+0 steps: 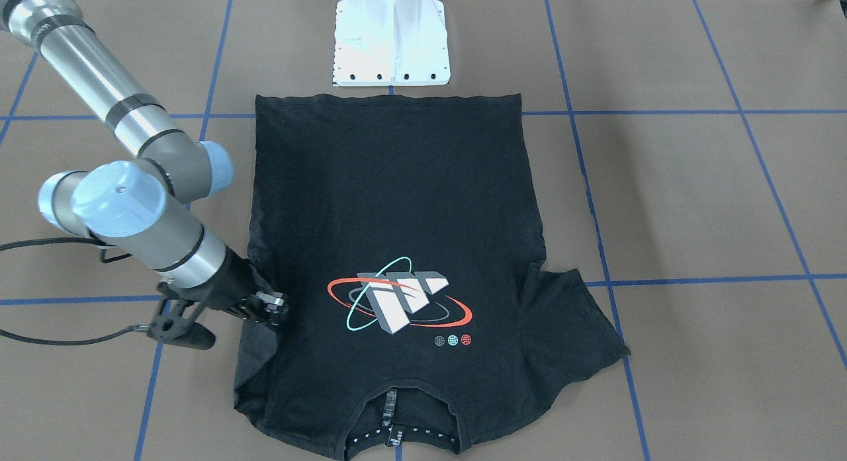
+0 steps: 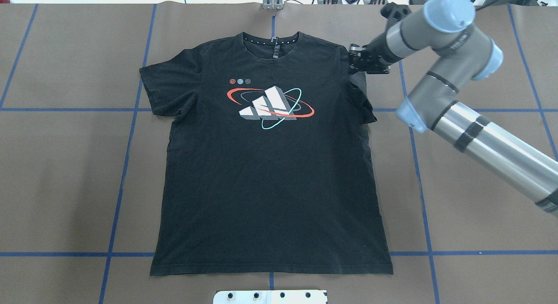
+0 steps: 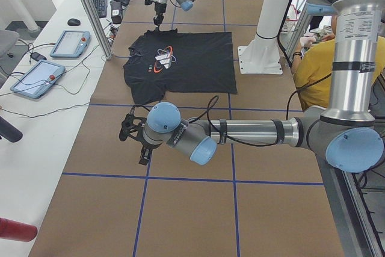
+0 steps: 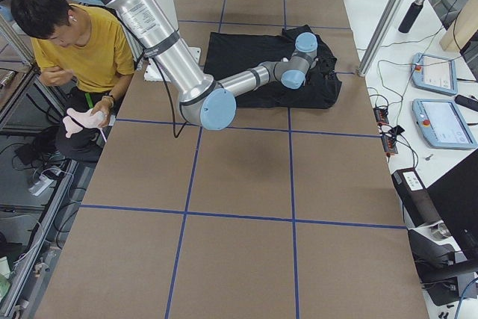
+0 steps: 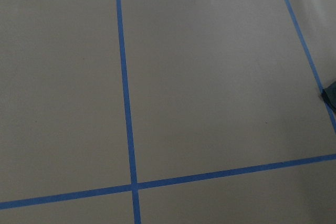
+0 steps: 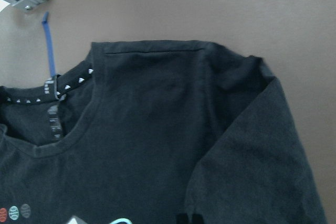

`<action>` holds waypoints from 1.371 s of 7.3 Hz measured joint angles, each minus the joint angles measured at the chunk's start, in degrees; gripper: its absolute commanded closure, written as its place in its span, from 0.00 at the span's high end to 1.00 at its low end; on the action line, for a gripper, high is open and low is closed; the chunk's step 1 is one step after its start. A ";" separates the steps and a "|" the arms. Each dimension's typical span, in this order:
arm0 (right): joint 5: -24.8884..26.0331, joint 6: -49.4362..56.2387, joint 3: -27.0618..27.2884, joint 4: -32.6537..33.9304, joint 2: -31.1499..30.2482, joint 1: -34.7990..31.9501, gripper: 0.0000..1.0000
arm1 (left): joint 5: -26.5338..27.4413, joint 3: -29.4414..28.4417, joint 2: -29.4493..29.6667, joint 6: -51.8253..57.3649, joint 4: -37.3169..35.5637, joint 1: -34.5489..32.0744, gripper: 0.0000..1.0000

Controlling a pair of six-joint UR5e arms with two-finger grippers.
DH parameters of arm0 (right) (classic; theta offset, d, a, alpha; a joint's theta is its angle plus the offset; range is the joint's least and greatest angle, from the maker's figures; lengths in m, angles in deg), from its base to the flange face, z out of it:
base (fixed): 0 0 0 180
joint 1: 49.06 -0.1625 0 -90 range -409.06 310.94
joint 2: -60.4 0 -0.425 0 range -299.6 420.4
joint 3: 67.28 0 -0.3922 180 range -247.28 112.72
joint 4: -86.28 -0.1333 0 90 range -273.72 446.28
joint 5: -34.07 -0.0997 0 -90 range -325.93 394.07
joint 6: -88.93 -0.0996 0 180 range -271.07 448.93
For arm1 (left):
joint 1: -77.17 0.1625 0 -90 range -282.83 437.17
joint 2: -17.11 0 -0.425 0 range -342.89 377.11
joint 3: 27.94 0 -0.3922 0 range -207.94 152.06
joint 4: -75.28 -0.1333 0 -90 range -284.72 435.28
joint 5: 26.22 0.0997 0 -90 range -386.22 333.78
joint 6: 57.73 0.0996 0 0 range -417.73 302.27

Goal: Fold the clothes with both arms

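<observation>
The black T-shirt lies flat and print-up on the brown table, collar away from the robot and orbit logo on the chest. My right gripper is at the shirt's shoulder seam, where the narrow, creased sleeve begins. In the front view the same gripper touches the shirt's edge, but its black fingers blend into the fabric; it is shut. The right wrist view holds shoulder, collar and sleeve. My left gripper hovers over bare table short of the shirt; it is open.
The white pedestal stands at the shirt's hem side. A person in a yellow shirt sits beside the table. Tablets lie on the side bench. A red cylinder stands at the table's near end. Blue tape lines cross the brown surface.
</observation>
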 measured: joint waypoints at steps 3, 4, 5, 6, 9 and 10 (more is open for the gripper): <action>3.11 -0.09 -5.92 4.49 6.50 1.60 0.99 | -0.03 0.02 0.01 -0.02 0.30 0.03 1.00; 3.37 -0.08 -6.64 4.59 7.08 1.62 1.00 | -0.06 -0.11 0.15 -0.01 1.08 0.46 1.00; 3.56 0.03 -6.84 4.58 7.40 1.65 1.00 | -0.01 -0.39 0.48 -0.03 2.95 2.17 0.99; 3.49 0.18 -6.47 4.53 7.52 1.62 1.00 | 0.25 -1.09 2.19 -1.25 4.54 5.46 0.98; 1.56 -0.29 2.20 5.07 3.49 1.15 1.00 | 0.76 -11.11 16.60 -10.72 6.10 17.72 0.98; 1.05 -0.42 8.44 5.20 -1.01 1.11 1.00 | 0.78 -16.92 22.82 -13.00 6.16 21.55 0.98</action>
